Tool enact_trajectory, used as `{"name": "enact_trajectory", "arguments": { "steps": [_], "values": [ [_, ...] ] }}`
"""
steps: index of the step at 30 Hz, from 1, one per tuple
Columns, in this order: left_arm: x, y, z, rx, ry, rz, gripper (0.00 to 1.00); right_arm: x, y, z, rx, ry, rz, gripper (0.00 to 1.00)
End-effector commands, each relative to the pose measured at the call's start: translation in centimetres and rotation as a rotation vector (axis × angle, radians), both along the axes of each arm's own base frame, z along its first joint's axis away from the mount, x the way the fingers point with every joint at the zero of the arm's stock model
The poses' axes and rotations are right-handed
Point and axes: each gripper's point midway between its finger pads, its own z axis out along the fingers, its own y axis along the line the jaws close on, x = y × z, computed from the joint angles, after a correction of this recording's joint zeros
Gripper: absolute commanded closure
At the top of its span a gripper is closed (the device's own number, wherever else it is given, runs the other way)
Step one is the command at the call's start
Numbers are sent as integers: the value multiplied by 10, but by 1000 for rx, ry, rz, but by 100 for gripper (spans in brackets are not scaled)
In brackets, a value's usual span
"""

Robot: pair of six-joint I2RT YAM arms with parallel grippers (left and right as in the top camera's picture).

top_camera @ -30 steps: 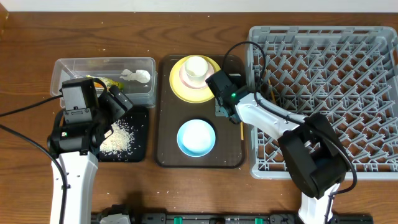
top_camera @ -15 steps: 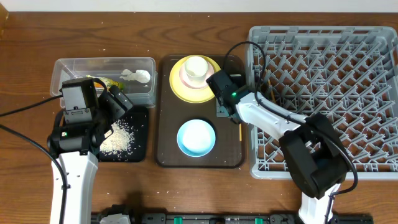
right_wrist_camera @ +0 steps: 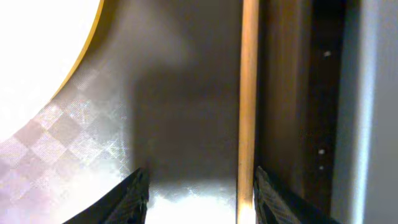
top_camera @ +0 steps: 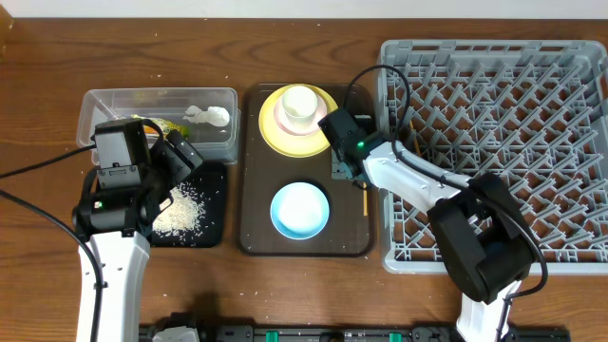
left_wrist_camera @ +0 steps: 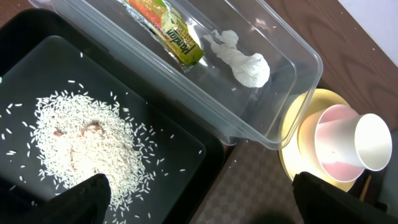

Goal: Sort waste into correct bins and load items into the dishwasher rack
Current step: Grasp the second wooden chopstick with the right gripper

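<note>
Step in hand, as judged: chopstick pickup. The right claw (right_wrist_camera: pixel 198 190) hangs low over the brown serving tray (right_wrist_camera: pixel 174 124), jaws about half open and empty. They straddle one wooden chopstick (right_wrist_camera: pixel 249 93), which lies close to one finger, along the tray edge nearest the dishwasher rack (top_camera: pixel 494 152). Next move: centre on the stick, lower, close, lift clear of the rim. The left claw (left_wrist_camera: pixel 205 202) is wide open and empty above the rice (left_wrist_camera: pixel 81 149).

Dark brown rectangular serving tray (top_camera: pixel 255 190), faint checker texture. On it: yellow round plate (top_camera: pixel 269 130), pale pink bowl (top_camera: pixel 281 117), small white cup (top_camera: pixel 300 103), light blue bowl (top_camera: pixel 300 210). Left of it: white rice grains (top_camera: pixel 180 211) speckling a shallow black tray (top_camera: pixel 217 190).
</note>
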Motion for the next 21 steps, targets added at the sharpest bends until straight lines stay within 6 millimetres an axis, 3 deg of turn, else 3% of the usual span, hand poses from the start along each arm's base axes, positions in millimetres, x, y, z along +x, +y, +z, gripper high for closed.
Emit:
{"name": "enact_trajectory", "arguments": {
  "steps": [1, 9, 14, 21],
  "values": [
    [1, 3, 4, 3, -6, 20, 4, -5, 10, 5, 43, 1, 10, 50],
    [1, 3, 4, 3, -7, 20, 4, -12, 23, 5, 47, 1, 45, 58],
    [1, 3, 4, 4, -7, 20, 4, -11, 22, 6, 39, -8, 42, 68],
    [1, 3, 3, 4, -6, 20, 4, -11, 19, 5, 28, -10, 38, 74]
  ]
}}
